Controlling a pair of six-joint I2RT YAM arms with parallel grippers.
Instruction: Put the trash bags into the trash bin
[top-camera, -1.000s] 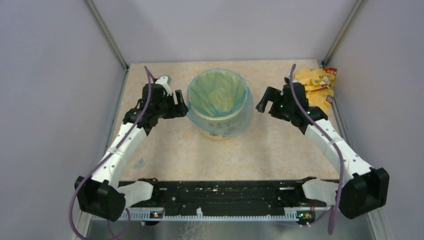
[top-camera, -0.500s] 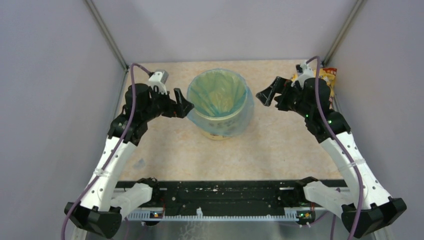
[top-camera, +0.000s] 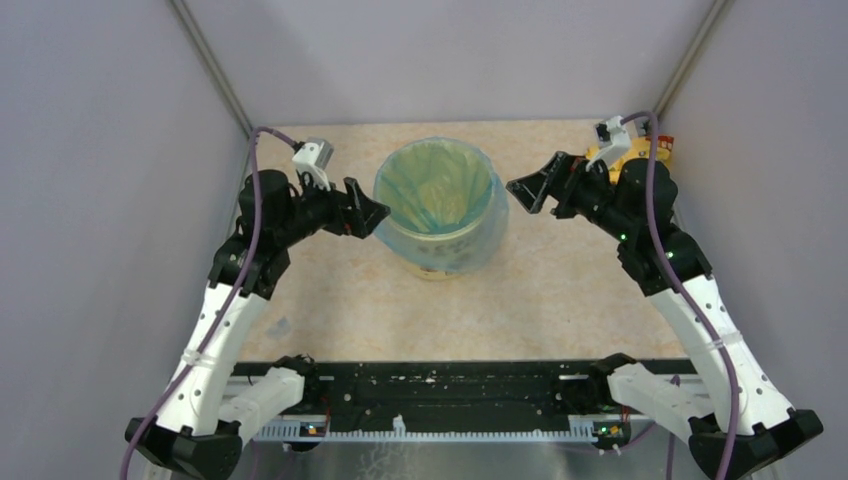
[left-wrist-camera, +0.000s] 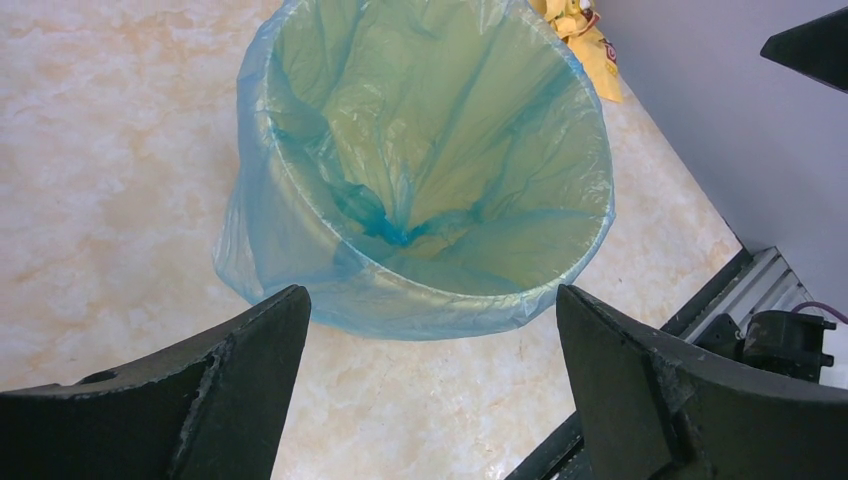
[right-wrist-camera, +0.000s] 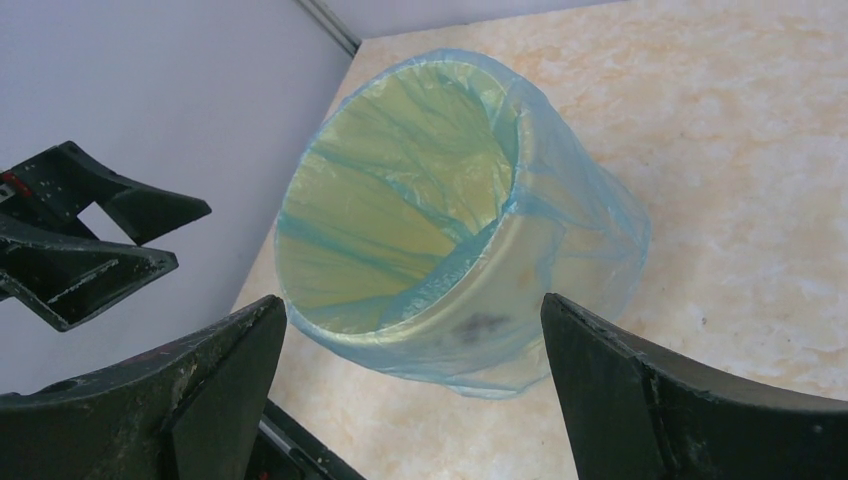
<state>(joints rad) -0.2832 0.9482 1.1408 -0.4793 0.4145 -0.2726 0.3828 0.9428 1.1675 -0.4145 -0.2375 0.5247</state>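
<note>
The trash bag (left-wrist-camera: 270, 250) is translucent blue, turning greenish where it lines the pale yellow trash bin (top-camera: 436, 271), with darker blue creases gathered at its bottom. The table (top-camera: 520, 300) is beige, marbled in tan and white, and the wrapper (left-wrist-camera: 585, 40) at 2 o'clock from the bin is yellow with red. The left gripper (top-camera: 378, 218) and right gripper (top-camera: 518, 195) are matte black, on white arms (top-camera: 225, 320) with purple cables (top-camera: 256, 170).

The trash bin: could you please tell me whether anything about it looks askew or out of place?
The bin stands upright. Its blue bag is folded over the rim unevenly, hanging lower on one side. A crumpled yellow wrapper lies outside, near the far right corner.
</note>
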